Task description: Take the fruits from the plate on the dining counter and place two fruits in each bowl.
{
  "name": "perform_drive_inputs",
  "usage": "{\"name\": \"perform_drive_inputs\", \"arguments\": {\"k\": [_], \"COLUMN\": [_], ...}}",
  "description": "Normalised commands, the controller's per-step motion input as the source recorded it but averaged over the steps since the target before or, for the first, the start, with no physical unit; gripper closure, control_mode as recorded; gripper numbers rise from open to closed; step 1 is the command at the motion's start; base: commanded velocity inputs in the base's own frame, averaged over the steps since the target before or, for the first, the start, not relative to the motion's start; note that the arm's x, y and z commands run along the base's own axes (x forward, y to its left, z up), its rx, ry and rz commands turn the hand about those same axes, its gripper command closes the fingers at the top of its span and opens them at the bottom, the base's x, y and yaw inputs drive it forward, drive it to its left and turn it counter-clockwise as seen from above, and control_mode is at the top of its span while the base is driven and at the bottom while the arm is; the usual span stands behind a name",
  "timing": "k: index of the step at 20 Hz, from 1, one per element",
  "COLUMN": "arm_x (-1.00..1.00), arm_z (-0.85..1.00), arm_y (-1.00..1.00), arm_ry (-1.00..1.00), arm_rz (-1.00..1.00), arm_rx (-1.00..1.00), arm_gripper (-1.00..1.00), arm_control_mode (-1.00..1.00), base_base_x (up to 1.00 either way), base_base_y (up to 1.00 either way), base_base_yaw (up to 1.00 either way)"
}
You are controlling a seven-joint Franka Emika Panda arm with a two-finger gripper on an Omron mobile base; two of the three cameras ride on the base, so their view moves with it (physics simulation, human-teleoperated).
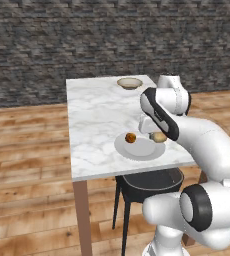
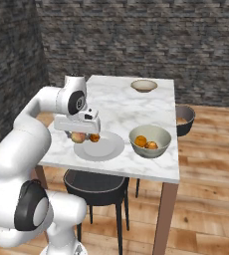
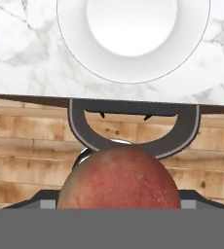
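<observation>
Tool (image 2: 79, 136) grips reddish fruit (image 3: 120, 177) (lifted) off counter's edge.

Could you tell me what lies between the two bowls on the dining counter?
Only bare marble counter lies between the near bowl and far bowl, seen in the right base view.

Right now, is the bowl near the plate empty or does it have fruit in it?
It has fruit in it. The near bowl holds two orange fruits, seen in the right base view beside the plate.

One orange fruit (image 1: 130, 138) lies on the pale plate (image 1: 142, 150). A reddish peach (image 3: 120, 180) is lifted off the counter's edge. Two orange fruits (image 2: 146, 143) sit in the near bowl (image 2: 150, 141); the far bowl (image 2: 144, 85) is empty.
</observation>
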Motion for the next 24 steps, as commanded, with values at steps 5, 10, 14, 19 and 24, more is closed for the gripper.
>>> {"name": "perform_drive_inputs", "arguments": {"k": [5, 10, 14, 19, 24], "arm_x": [0.00, 0.00, 0.00, 0.00, 0.00], "arm_z": [0.00, 0.00, 0.00, 0.00, 0.00], "arm_y": [0.00, 0.00, 0.00, 0.00, 0.00], "arm_ry": [0.00, 0.00, 0.00, 0.00, 0.00], "arm_rz": [0.00, 0.00, 0.00, 0.00, 0.00], "arm_rx": [0.00, 0.00, 0.00, 0.00, 0.00], "arm_gripper": [1.00, 1.00, 1.00, 1.00, 1.00], "arm_control_mode": [-1.00, 1.00, 1.00, 1.00, 1.00], "base_base_x": [0.00, -0.10, -0.19, -0.03, 0.39], "base_base_y": [0.00, -0.58, -1.00, -1.00, -1.00], "base_base_yaw": [0.00, -0.01, 0.00, 0.00, 0.01]}}
